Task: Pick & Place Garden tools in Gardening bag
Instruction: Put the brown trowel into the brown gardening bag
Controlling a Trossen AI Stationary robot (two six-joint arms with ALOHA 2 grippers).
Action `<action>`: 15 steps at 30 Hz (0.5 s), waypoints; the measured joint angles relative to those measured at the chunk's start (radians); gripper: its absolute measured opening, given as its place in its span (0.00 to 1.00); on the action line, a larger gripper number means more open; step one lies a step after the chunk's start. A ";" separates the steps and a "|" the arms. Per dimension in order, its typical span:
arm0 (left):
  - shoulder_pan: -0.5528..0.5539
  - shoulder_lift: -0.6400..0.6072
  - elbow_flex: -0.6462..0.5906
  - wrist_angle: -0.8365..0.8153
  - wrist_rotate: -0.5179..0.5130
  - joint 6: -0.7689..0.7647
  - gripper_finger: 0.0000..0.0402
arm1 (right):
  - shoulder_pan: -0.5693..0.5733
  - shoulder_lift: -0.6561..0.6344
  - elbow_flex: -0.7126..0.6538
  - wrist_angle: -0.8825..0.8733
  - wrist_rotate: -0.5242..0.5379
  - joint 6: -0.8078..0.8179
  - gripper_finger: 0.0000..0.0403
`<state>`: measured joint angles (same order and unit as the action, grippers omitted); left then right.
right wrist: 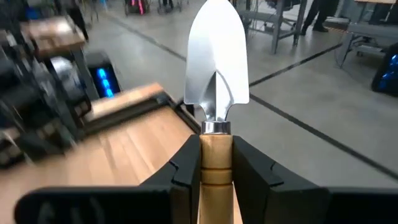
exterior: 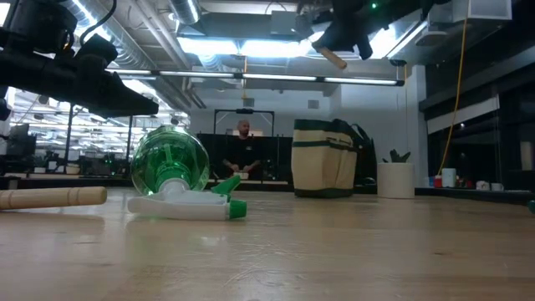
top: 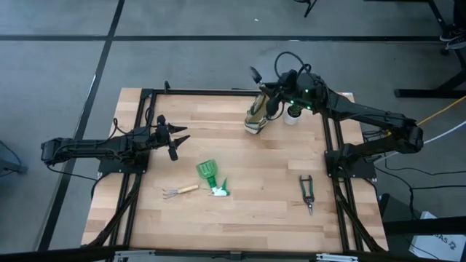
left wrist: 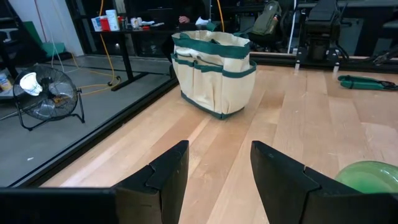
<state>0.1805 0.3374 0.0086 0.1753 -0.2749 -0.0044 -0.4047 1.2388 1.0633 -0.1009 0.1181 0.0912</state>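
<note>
My right gripper [top: 271, 93] hangs high over the table's far edge, shut on a wooden-handled silver trowel [right wrist: 217, 68], above and just behind the olive-and-beige gardening bag [top: 255, 116]. The bag stands upright on its base. On the near middle of the table lie a pronged rake [top: 179, 191] and a green-and-white spray bottle [top: 219, 191]. Dark pruning shears [top: 306, 193] lie at the near right. My left gripper [top: 175, 138] waits open near the left edge, with nothing between its fingers. My right gripper pinches the trowel's wooden handle [right wrist: 216, 163] between its two fingers [right wrist: 186, 165], just behind the metal collar. The fingers lie across the handle, nearly level, and the blade [right wrist: 217, 62] sticks out beyond them. The handle's free end [exterior: 333, 58] juts below the gripper. The trowel is lifted clear.
A small white pot [top: 293, 114] with a green plant stands right beside the bag at the far edge. A person [exterior: 243, 149] sits in the room beyond the table. Bare wood lies between the bag and the tools on the table.
</note>
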 joint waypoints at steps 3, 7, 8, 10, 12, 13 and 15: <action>0.000 0.000 0.000 0.000 0.000 0.000 0.42 | -0.015 0.014 -0.001 -0.018 -0.041 -0.120 0.18; 0.000 0.000 0.000 0.000 0.000 0.000 0.42 | -0.042 0.038 -0.001 -0.007 -0.181 -0.295 0.18; 0.000 0.000 0.000 0.000 0.000 0.000 0.42 | -0.048 0.045 -0.001 -0.008 -0.212 -0.337 0.18; 0.000 0.000 0.000 0.000 0.000 0.000 0.42 | -0.059 0.059 -0.001 -0.015 -0.253 -0.422 0.18; 0.000 0.000 0.000 0.000 0.000 0.000 0.42 | -0.075 0.072 -0.001 -0.031 -0.281 -0.499 0.18; 0.000 0.000 0.000 0.000 0.000 0.000 0.42 | -0.081 0.079 -0.001 -0.032 -0.285 -0.533 0.18; 0.000 0.000 0.000 0.000 0.000 0.000 0.42 | -0.097 0.096 -0.001 -0.038 -0.287 -0.572 0.18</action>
<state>0.1803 0.3374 0.0089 0.1753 -0.2749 -0.0044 -0.5021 1.3345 1.0622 -0.1390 -0.1692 -0.4803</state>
